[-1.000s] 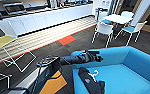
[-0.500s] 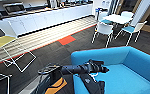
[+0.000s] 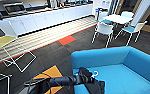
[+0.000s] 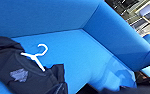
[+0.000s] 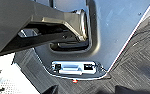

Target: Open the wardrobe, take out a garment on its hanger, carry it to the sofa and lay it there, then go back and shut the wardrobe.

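Observation:
The bright blue sofa [image 3: 126,77] takes up the lower right of the head view. The black garment [image 3: 97,87] lies bunched on its seat near the left arm. The white hanger [image 3: 95,73] shows its hook just above the fabric. My left arm [image 3: 61,81] reaches in over the sofa's arm, and my left gripper [image 3: 85,75] is open, clear of the garment. In the left wrist view the garment [image 4: 13,67] rests on the blue sofa seat [image 4: 91,55], with the hanger [image 4: 37,56] lying flat across its collar.
A white table [image 3: 117,18] with white, blue-seated chairs [image 3: 103,28] stands at the back right. A white wire-frame chair [image 3: 13,32] is at the left, before a long white counter [image 3: 48,17]. Dark carpet [image 3: 53,52] lies between them and the sofa.
My left arm has come down, from above the sofa's arm to the seat. The fabric still rests on the cushion.

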You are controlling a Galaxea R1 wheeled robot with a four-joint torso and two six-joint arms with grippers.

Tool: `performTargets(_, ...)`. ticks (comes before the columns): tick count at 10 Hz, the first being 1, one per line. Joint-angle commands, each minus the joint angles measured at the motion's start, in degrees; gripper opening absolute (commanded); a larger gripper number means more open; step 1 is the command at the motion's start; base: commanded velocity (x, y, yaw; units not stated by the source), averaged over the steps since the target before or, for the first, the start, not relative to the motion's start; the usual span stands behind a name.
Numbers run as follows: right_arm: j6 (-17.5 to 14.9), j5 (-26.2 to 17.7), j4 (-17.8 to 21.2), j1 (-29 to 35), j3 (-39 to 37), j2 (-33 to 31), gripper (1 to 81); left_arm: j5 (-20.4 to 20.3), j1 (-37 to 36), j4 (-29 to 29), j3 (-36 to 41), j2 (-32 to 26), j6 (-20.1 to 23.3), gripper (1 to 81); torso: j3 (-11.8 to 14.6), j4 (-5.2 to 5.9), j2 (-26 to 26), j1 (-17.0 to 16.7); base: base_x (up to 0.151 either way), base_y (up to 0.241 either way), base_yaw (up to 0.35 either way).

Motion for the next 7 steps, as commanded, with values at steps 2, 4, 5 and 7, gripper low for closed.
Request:
performTargets(2, -0.2, -3.0, -0.4, -0.5, 0.5, 0.7, 81.1, -2.8, 9.5, 7.2, 12.0, -11.4, 2.0, 81.1, 2.8, 0.0, 0.0, 0.0, 0.0, 0.0, 0.0)
performTargets(4, -0.2, -3.0, -0.4, -0.3, 0.5, 0.6, 81.1, -7.6, 16.8, 9.9, 12.2, -16.9, 2.2, 81.1, 5.2, 0.0, 0.0, 0.0, 0.0, 0.0, 0.0)
performTargets(5, -0.2, -3.0, -0.4, -0.1, 0.5, 0.5, 81.1, -8.0, 20.4, 10.9, 12.3, -19.1, 2.2, 81.1, 6.2, 0.0, 0.0, 0.0, 0.0, 0.0, 0.0)
performTargets(7, -0.2, -3.0, -0.4, 0.2, 0.4, 0.5, 81.1, -10.9, 27.8, 15.6, 11.0, -23.1, 2.2, 81.1, 7.8, 0.0, 0.0, 0.0, 0.0, 0.0, 0.0)
